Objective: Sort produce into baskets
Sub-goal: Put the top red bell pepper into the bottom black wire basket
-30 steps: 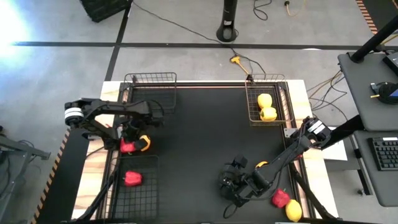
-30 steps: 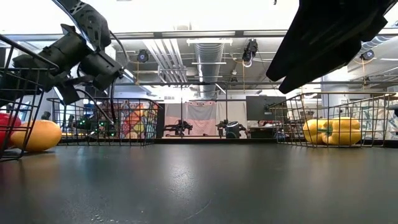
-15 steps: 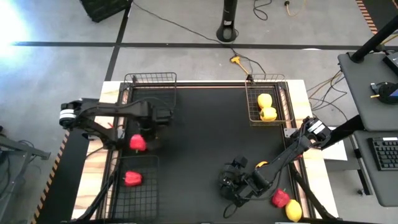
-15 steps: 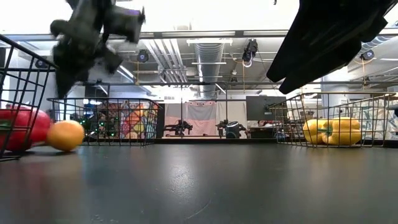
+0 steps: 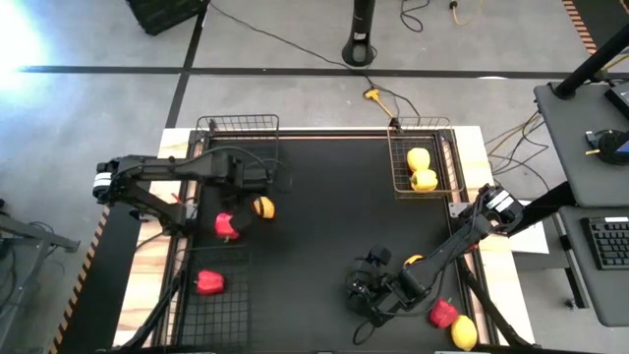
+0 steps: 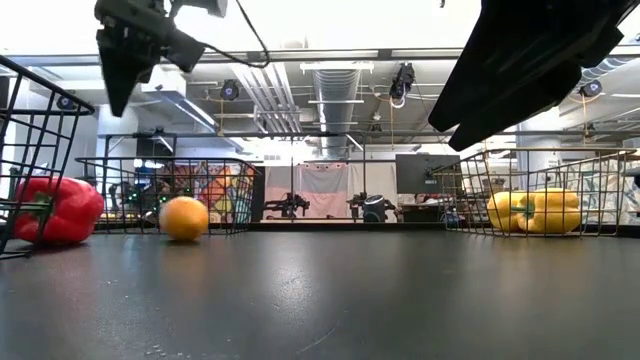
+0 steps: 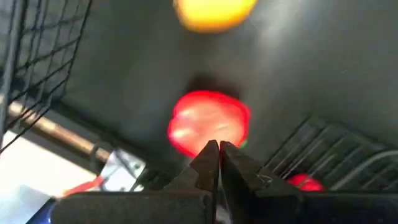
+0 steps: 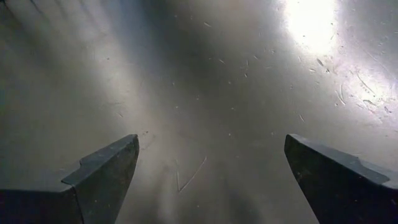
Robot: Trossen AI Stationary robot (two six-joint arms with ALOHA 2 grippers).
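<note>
Left gripper (image 7: 218,149) closed, empty, above red pepper (image 7: 209,129); orange (image 7: 214,14) beside

Grey concrete floor (image 5: 98,108), ceiling ducts (image 6: 335,85) overhead.

Red pepper (image 5: 225,225), orange

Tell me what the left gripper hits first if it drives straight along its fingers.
Probably the red pepper, which sits just past the shut tips of the left gripper; the orange fruit lies farther on. Depth is unclear.
</note>
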